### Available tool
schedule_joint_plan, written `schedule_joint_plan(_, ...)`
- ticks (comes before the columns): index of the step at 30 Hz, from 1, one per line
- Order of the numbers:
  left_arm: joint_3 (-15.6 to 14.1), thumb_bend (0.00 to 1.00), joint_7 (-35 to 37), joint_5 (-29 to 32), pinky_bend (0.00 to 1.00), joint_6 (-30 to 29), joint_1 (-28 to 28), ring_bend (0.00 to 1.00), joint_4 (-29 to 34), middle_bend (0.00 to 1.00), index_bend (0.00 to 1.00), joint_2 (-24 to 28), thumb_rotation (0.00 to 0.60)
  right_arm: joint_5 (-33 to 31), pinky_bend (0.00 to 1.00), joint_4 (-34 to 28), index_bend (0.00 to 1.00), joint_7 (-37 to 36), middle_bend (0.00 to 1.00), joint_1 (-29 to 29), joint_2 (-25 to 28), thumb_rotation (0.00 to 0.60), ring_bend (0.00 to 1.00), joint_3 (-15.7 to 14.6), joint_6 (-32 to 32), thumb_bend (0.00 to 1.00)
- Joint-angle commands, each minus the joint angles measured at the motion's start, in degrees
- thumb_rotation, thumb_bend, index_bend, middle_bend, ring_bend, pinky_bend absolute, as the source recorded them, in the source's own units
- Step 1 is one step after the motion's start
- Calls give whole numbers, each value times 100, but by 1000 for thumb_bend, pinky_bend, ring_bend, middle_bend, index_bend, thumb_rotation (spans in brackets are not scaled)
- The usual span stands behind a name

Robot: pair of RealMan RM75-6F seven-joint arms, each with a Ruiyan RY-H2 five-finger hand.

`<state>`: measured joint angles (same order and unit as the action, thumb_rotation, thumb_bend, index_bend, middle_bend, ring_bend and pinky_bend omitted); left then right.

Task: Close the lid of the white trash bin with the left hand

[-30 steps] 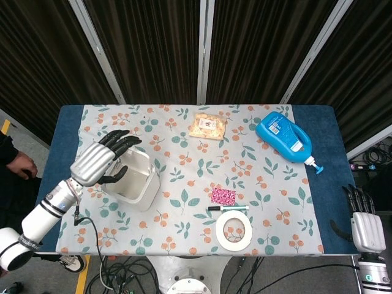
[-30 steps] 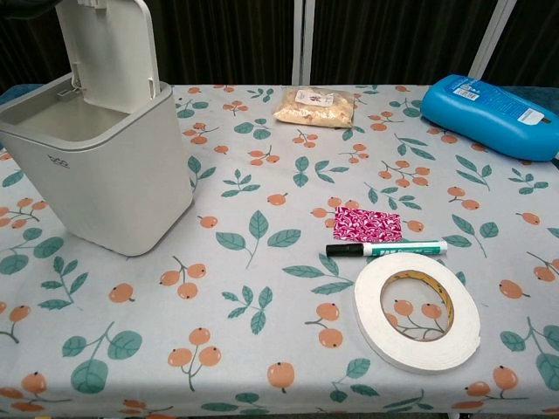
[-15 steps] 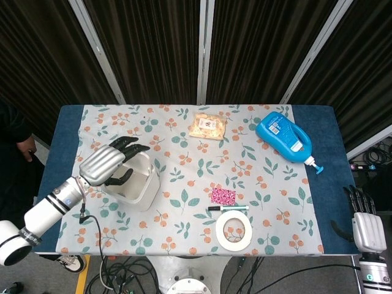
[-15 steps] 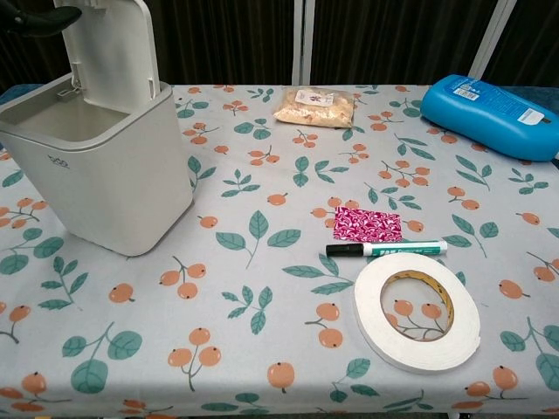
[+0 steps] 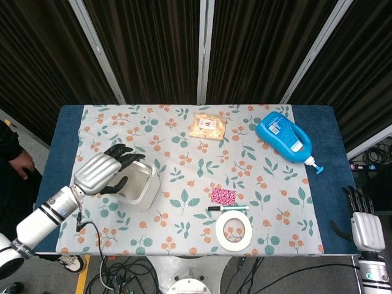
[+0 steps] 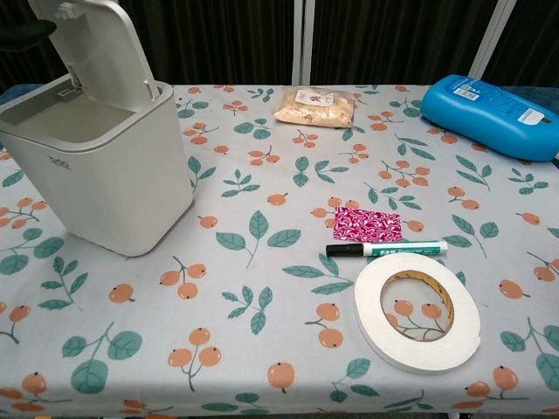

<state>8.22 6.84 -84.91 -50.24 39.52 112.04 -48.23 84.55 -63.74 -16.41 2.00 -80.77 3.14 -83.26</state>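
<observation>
The white trash bin [image 6: 105,175] stands at the left of the table, its opening showing in the head view as the bin [image 5: 142,187]. Its lid [image 6: 94,51] is raised on the far hinge and leans partway over the opening. My left hand [image 5: 104,171] hovers over the bin's left side, fingers spread and reaching over the lid, holding nothing. In the chest view only a dark tip of the left hand [image 6: 22,33] shows, next to the lid's top edge. Whether it touches the lid I cannot tell. My right hand [image 5: 366,222] hangs off the table's right front corner, empty, fingers extended.
A blue bottle [image 5: 283,136] lies at the back right and a snack packet [image 5: 207,125] at the back middle. Near the front sit a tape roll [image 5: 233,229], a marker [image 5: 228,208] and a pink patterned card [image 5: 223,196].
The lid has tipped from nearly upright to leaning over the opening. My left hand has moved toward the front and lower. The right hand has not moved.
</observation>
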Motion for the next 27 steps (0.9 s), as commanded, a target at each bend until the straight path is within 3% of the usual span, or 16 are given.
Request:
schedule_joint_plan(1,-59,603,-189,54,90,27,-38,118,213,253,124,138,600,6,0,17,0,-6,0,5,-13,600,0,-12,21,178)
schedule_joint_plan(16,-432,616,-659,49,90,-210,-433,118,334,253,141,87,600,35,0,-25,0,95,0,49,-34,600,0,-45,102,179)
schedule_joint_plan(27,-645,617,-592,-159,89,-420,-691,118,196,254,141,-42,600,71,0,-154,0,249,0,77,-24,600,0,-65,109,179)
